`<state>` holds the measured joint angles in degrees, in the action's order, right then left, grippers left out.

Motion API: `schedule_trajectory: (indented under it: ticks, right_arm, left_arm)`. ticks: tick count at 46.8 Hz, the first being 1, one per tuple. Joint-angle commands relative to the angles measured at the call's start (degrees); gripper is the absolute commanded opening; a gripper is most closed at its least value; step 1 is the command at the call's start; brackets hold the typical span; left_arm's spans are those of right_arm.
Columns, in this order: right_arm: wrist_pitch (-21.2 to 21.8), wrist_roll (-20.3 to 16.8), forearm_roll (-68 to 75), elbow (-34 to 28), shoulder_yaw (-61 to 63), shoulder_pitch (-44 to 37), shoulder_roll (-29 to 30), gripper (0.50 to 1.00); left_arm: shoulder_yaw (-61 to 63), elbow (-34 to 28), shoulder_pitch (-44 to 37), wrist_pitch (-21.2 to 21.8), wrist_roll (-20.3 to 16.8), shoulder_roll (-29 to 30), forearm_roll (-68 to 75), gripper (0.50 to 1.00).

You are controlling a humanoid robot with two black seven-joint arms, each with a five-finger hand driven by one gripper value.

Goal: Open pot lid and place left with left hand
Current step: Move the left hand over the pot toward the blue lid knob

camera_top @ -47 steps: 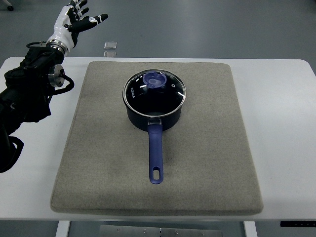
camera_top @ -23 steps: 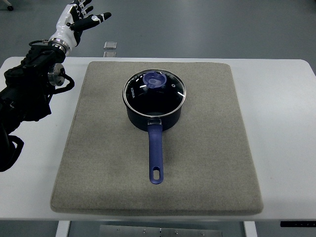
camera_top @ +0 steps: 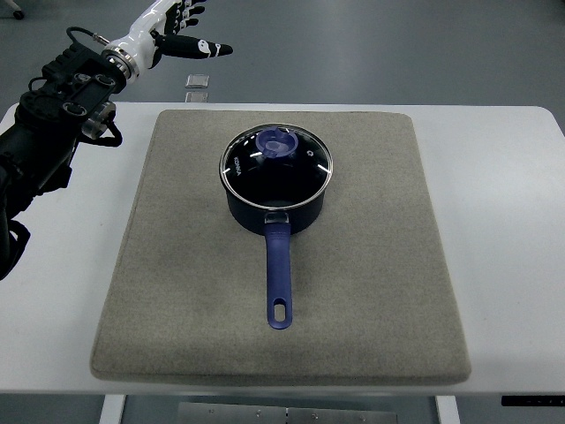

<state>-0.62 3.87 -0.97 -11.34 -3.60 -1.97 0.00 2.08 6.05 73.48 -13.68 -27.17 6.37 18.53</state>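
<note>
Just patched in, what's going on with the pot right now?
Nothing is being handled yet. The blue saucepan sits on the grey mat with its glass lid on, handle toward the robot. The left robot hand is open in the air beyond the table's far left corner, well clear of the lid. No right arm shows.

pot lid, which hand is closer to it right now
Left. The left hand hovers open beyond the table's far-left edge, up and left of the pot lid, well apart from it. The right hand is not in view.
</note>
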Motion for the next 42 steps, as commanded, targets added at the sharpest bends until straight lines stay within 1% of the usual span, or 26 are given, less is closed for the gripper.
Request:
schedule_trajectory:
  ticks: [1, 5, 11, 16, 20, 26, 29, 35, 42]
  right_arm:
    - [0.0, 0.0, 0.0, 0.0, 0.0, -0.1, 0.0, 0.917]
    - [0.0, 0.0, 0.0, 0.0, 0.0, 0.0, 0.0, 0.917]
    - [0.0, 0.0, 0.0, 0.0, 0.0, 0.0, 0.0, 0.917]
    - [0.0, 0.0, 0.0, 0.0, 0.0, 0.0, 0.0, 0.917]
    - [0.0, 0.0, 0.0, 0.0, 0.0, 0.0, 0.0, 0.917]
    - [0.0, 0.0, 0.0, 0.0, 0.0, -0.1, 0.0, 0.917]
    - [0.0, 0.0, 0.0, 0.0, 0.0, -0.1, 0.0, 0.917]
    - [0.0, 0.0, 0.0, 0.0, 0.0, 0.0, 0.0, 0.917]
    - [0.0, 0.0, 0.0, 0.0, 0.0, 0.0, 0.0, 0.917]
  left_arm:
    - [0.6, 0.0, 1.7, -3.1, -2.7, 0.5, 7.9, 0.992]
    - [2.6, 1.0, 3.4, -5.5, -7.7, 0.9, 17.9, 0.992]
    - [5.2, 6.1, 6.1, -6.1, -7.8, 3.4, 27.3, 0.992]
    - [5.9, 11.7, 9.3, -7.1, -7.8, 5.5, 29.6, 0.994]
    - [9.2, 16.0, 12.2, -8.1, -7.8, 7.7, 31.9, 0.994]
    - [13.2, 21.3, 16.7, -9.6, -7.8, 8.7, 33.5, 0.994]
    - [15.0, 23.3, 18.3, -10.5, -7.8, 9.4, 34.8, 0.994]
    - [16.6, 27.3, 20.2, -10.6, -7.8, 9.7, 40.7, 0.994]
    - [16.6, 29.4, 20.9, -10.5, -7.8, 10.2, 49.0, 0.994]
